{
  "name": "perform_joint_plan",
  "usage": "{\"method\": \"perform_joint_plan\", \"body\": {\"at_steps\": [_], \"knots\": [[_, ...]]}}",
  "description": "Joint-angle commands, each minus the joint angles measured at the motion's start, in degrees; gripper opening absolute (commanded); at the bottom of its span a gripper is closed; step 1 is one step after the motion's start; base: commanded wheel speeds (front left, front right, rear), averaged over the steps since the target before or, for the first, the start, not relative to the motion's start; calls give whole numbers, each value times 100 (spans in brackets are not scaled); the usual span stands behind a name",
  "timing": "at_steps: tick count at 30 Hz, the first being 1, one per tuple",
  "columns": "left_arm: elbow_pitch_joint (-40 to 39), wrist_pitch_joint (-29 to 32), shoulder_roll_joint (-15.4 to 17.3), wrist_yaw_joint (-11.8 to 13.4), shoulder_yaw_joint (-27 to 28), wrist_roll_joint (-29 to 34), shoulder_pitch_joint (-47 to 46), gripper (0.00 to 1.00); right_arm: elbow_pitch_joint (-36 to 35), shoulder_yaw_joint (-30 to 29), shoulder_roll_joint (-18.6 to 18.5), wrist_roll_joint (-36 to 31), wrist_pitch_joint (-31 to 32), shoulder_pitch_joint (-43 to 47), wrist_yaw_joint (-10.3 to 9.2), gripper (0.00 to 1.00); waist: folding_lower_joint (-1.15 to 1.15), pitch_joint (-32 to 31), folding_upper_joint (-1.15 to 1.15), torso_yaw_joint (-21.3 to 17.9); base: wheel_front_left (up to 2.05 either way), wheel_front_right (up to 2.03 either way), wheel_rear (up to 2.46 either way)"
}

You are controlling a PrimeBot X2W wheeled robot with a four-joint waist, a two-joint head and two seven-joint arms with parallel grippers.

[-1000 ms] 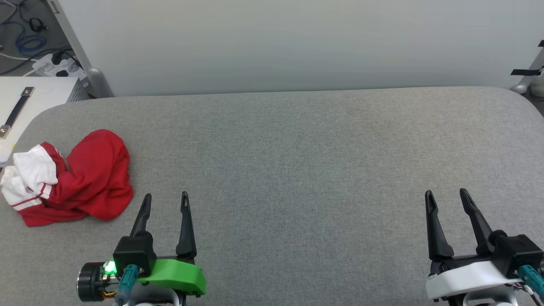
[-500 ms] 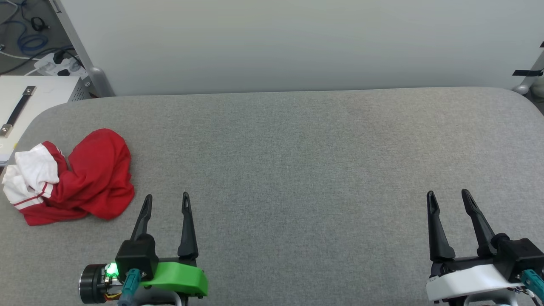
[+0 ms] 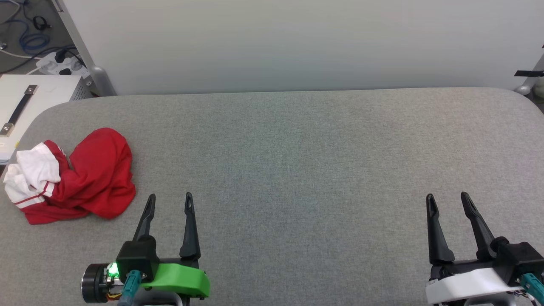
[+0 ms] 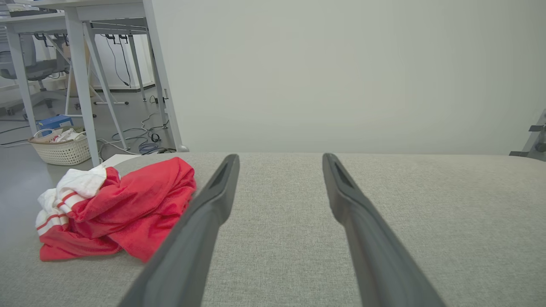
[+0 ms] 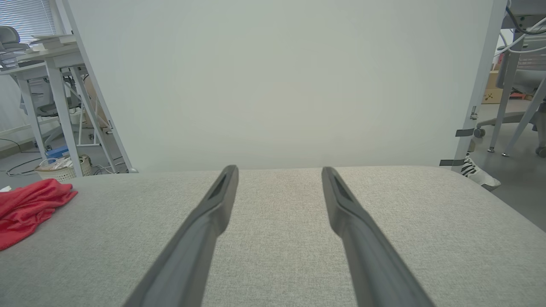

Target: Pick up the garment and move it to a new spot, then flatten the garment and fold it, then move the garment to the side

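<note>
Change: Against the head view of a second ago, the whole picture has slid slightly, the white cabinet (image 3: 46,91) at the upper left included. You are looking at a camera shift, not moved goods.
Garment since then: The garment (image 3: 91,178) keeps the same crumpled heap and the same spot on the table (image 3: 297,148).
Grippers since then: Both pairs of fingertips sit a touch lower in the frame than before, and their gaps look unchanged.
Left gripper: The left gripper (image 3: 169,196), at the lower left of the head view, has its jaws spread apart with nothing between them.
Right gripper: The right gripper (image 3: 447,195), at the lower right, likewise stands released and empty.
Garment place: You find it at the left edge of the head view, at mid-height, on the grey table near its rounded left end. The red bulk faces the frame's centre and the white sleeve its left edge.
Garment to left jaws: It lies up and left of the left fingertips, near them, with a strip of bare table between. In the left wrist view the garment (image 4: 128,209) sits left of both fingers, outside the gap.
Garment to right jaws: It lies well apart from them. In the right wrist view a red part (image 5: 25,204) shows at the frame's left edge, far left of the fingers.
</note>
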Motion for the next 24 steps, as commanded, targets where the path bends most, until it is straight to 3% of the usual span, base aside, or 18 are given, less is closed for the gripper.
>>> {"method": "perform_joint_plan", "body": {"at_steps": [1,16,24], "knots": [[-11,-35,-28,-33,3,-29,79,100,-16,16,12,30,-52,37,-4,100,0,0,0,1,0,0,0],[60,-35,-28,-37,9,-8,63,100,-1,18,12,17,-52,40,-4,100,0,17,0,37,0,0,0],[74,-35,-28,3,58,15,27,100,-66,34,12,-21,-52,3,-4,100,0,75,0,254,0,0,0]]}}
